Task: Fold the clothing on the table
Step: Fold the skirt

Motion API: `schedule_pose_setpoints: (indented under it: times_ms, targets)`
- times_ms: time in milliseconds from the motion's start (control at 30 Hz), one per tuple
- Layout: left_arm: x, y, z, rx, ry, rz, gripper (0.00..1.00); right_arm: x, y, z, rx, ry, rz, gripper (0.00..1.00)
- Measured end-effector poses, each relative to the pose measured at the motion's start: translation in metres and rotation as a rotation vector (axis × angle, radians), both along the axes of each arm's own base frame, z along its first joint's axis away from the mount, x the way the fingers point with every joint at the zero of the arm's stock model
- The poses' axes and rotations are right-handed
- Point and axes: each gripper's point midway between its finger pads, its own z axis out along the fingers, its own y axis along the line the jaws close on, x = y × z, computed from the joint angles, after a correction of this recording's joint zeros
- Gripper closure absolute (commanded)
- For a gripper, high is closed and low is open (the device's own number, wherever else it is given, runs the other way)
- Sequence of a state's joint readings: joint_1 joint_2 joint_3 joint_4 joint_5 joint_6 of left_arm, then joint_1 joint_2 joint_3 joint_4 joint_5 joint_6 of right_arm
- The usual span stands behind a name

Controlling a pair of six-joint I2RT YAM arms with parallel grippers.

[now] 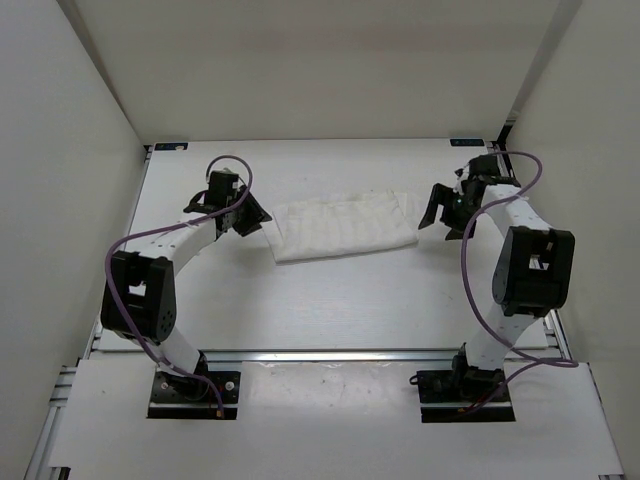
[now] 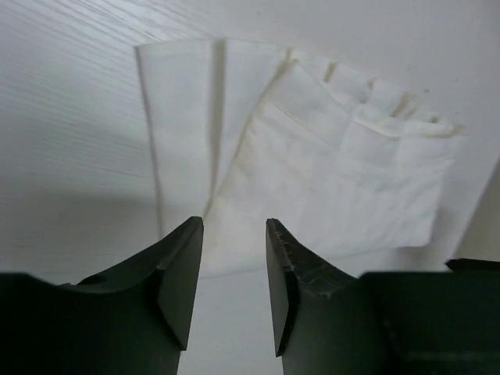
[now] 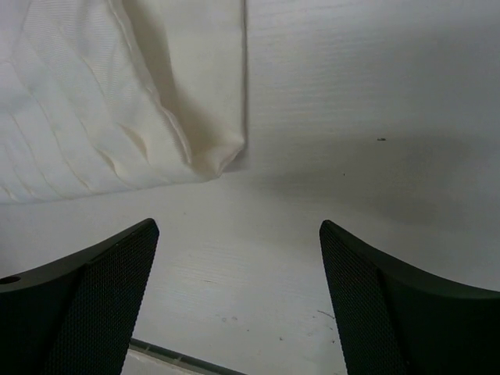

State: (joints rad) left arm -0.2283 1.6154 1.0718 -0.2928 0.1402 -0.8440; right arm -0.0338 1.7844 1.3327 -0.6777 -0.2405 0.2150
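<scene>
Clothing (image 1: 345, 227) lies between left end effector (image 1: 255, 219) and right end effector (image 1: 440, 219), both spread.

The white table (image 1: 330, 310) carries the folded white clothing (image 1: 345, 226), lying flat across its middle.

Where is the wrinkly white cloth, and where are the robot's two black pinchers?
wrinkly white fabric clothing (image 1: 345, 228), top view, middle of the cloth.
black two-finger left gripper (image 2: 232, 226), left wrist view, gap between its fingertips.
black two-finger right gripper (image 3: 238, 226), right wrist view, gap between its wide-apart fingertips.
</scene>
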Motion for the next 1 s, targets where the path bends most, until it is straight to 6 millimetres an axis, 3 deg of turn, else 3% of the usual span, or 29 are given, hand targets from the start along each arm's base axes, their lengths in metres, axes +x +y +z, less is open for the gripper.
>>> schedule_pose_setpoints:
  times_ms: [233, 400, 567, 867, 900, 967, 1000]
  targets:
    - [0.004, 0.033, -0.021, 0.098, 0.03, 0.043, 0.49, 0.025, -0.01, 0.001, 0.148, -0.059, 0.016, 0.11]
    - [-0.01, 0.037, -0.046, 0.108, 0.094, 0.045, 0.49, 0.046, -0.004, -0.023, 0.262, -0.045, 0.034, 0.13]
    - [-0.018, 0.035, -0.053, 0.114, 0.121, 0.037, 0.49, 0.057, 0.018, -0.04, 0.325, -0.018, 0.083, 0.15]
    - [-0.02, 0.035, -0.052, 0.118, 0.125, 0.032, 0.49, 0.088, 0.063, -0.042, 0.355, -0.053, 0.187, 0.25]
    - [-0.021, 0.035, -0.053, 0.119, 0.125, 0.032, 0.49, 0.091, 0.066, -0.043, 0.357, -0.056, 0.193, 0.31]
    - [-0.022, 0.035, -0.054, 0.119, 0.127, 0.032, 0.49, 0.097, 0.069, -0.044, 0.355, -0.064, 0.206, 0.54]
    - [-0.024, 0.035, -0.055, 0.12, 0.13, 0.032, 0.49, 0.098, 0.07, -0.046, 0.358, -0.06, 0.206, 0.85]
